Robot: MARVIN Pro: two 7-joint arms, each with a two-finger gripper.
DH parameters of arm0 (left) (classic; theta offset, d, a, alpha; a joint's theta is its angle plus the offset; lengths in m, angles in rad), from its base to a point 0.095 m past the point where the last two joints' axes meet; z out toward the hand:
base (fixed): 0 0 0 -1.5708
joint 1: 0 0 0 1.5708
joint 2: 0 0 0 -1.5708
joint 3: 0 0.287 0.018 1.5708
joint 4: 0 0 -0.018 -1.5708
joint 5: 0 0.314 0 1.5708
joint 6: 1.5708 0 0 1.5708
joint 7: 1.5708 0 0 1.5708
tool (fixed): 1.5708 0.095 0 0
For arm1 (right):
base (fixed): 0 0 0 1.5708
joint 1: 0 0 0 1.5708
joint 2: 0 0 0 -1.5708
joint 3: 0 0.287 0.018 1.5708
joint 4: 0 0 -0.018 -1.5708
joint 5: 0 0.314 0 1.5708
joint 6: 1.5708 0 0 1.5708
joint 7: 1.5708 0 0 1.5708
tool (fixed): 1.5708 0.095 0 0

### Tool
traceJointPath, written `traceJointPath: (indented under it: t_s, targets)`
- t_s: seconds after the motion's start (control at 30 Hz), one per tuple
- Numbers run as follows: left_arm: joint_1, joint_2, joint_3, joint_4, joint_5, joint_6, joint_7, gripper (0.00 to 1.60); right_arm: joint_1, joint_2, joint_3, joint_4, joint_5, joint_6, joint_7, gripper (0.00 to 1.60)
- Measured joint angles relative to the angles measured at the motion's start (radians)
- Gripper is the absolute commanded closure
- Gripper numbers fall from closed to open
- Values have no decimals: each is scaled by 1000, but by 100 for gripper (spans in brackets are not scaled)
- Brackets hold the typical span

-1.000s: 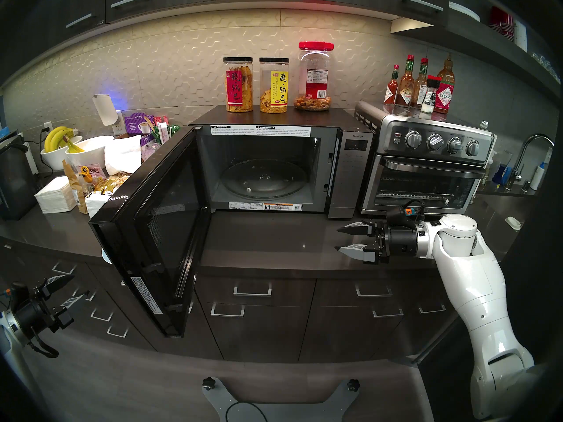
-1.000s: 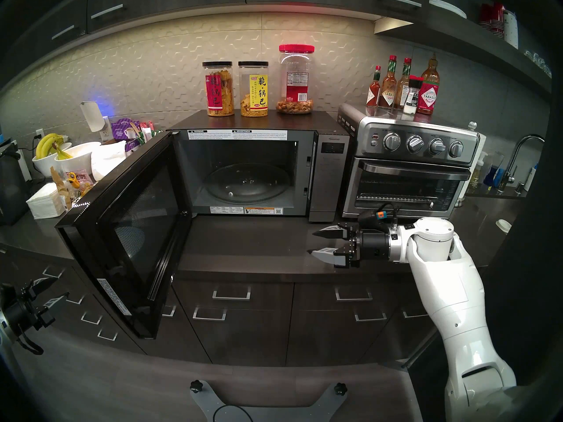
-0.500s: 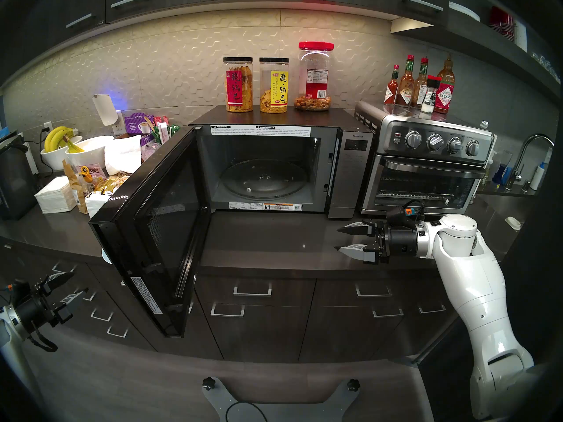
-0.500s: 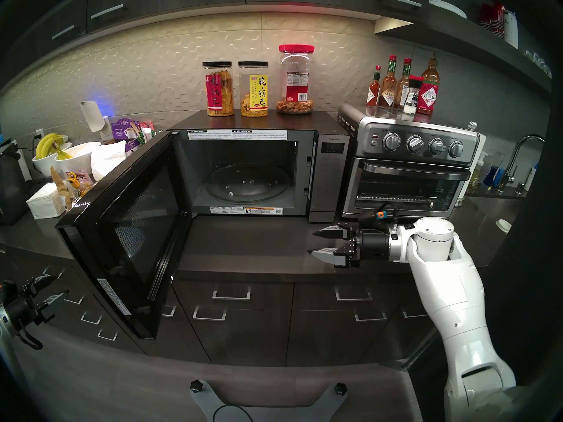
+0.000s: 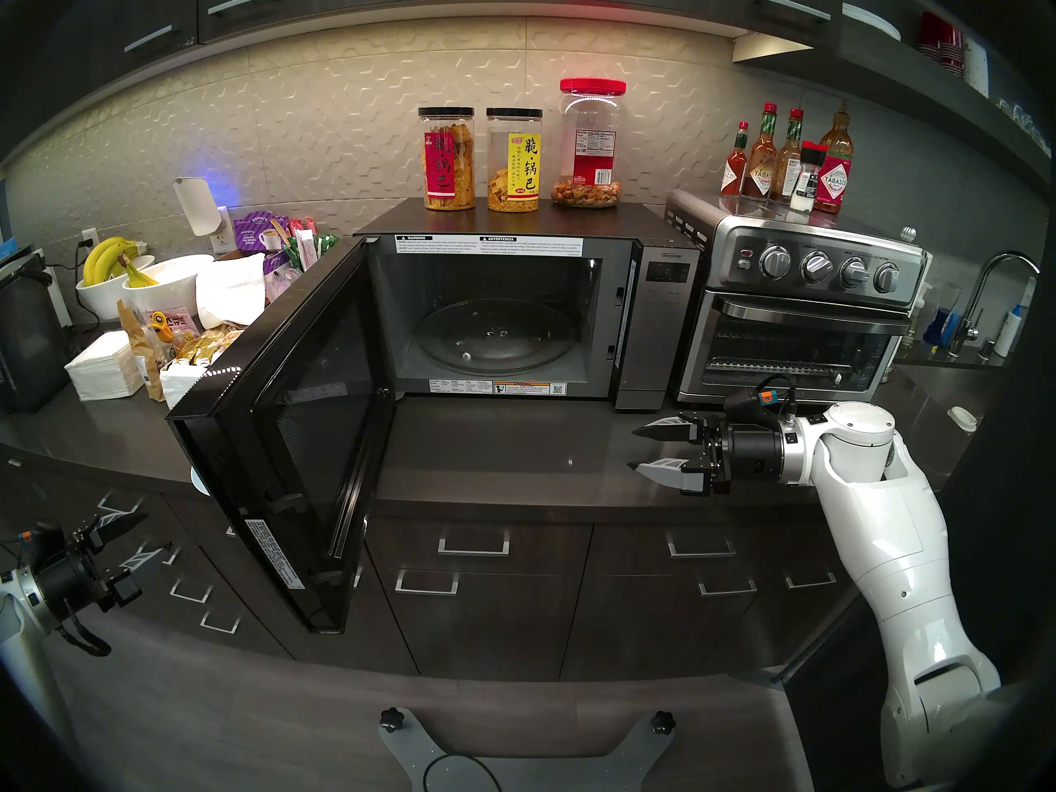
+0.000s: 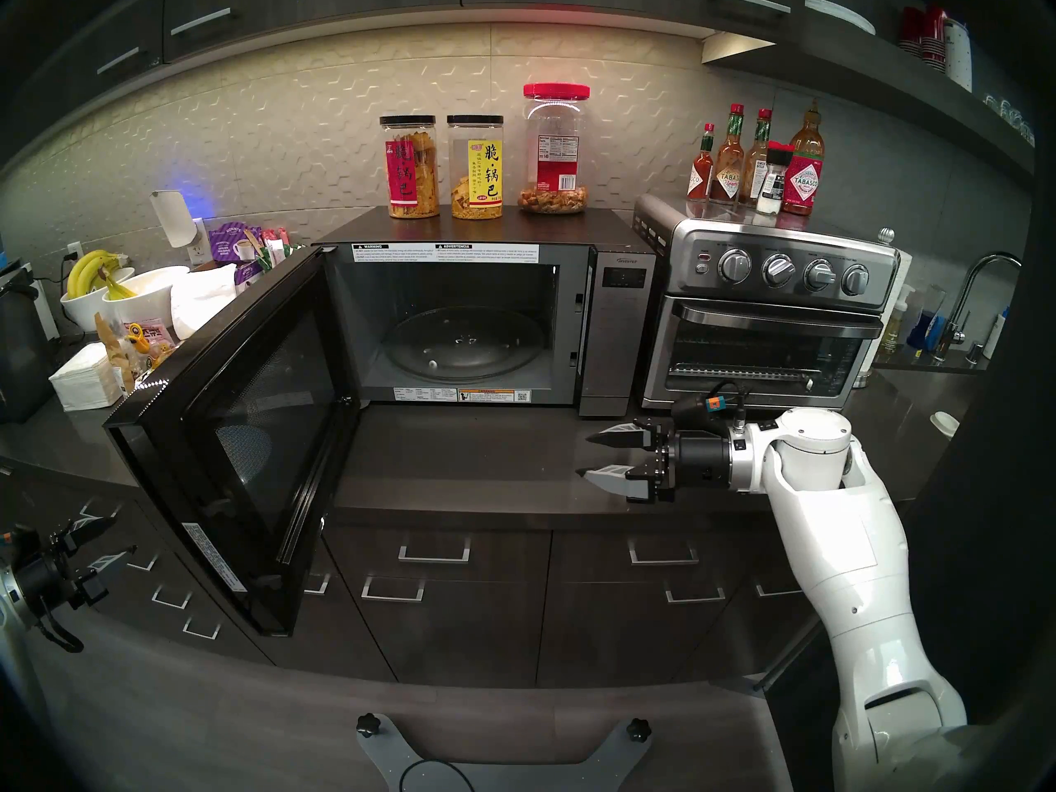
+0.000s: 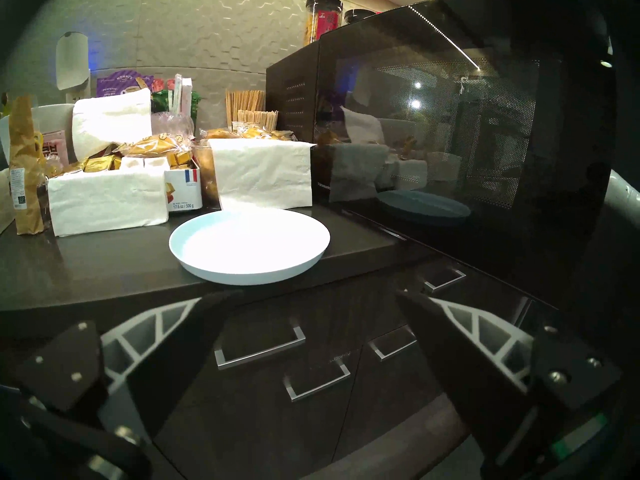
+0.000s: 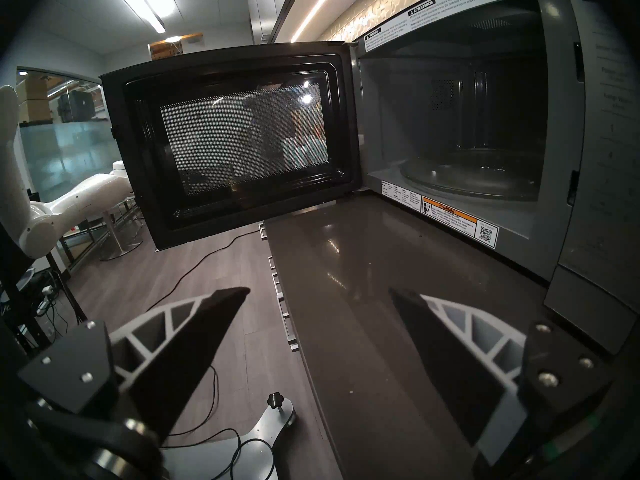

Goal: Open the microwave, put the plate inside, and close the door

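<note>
Counter (image 5: 503, 453): microwave (image 5: 514, 311) empty (door (image 5: 286, 431) wide); plate (image 7: 249, 240) outside; both pincers apart.

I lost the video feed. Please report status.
Both grippers, left gripper and right gripper, open, empty. Plate on counter edge. Open door stands between plate and oven.

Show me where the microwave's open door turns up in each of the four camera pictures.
Head left: the door is left of centre, swung out, inner side showing.
Head right: the same, a little further left.
Left wrist: right half, glossy outer face.
Right wrist: upper middle, inner side with mesh window.
Shared landmark: the dark countertop, seen in all four.
</note>
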Motion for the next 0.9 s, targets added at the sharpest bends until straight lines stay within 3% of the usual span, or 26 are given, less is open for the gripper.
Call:
traceJointPath:
  t_s: [0.6,0.9]
  targets:
    - [-37,62,98,15,0,-15,0,0,0,-5,4,0,-6,1,4,0]
    - [-46,125,151,56,-15,-35,0,0,0,-7,7,0,-10,1,6,0]
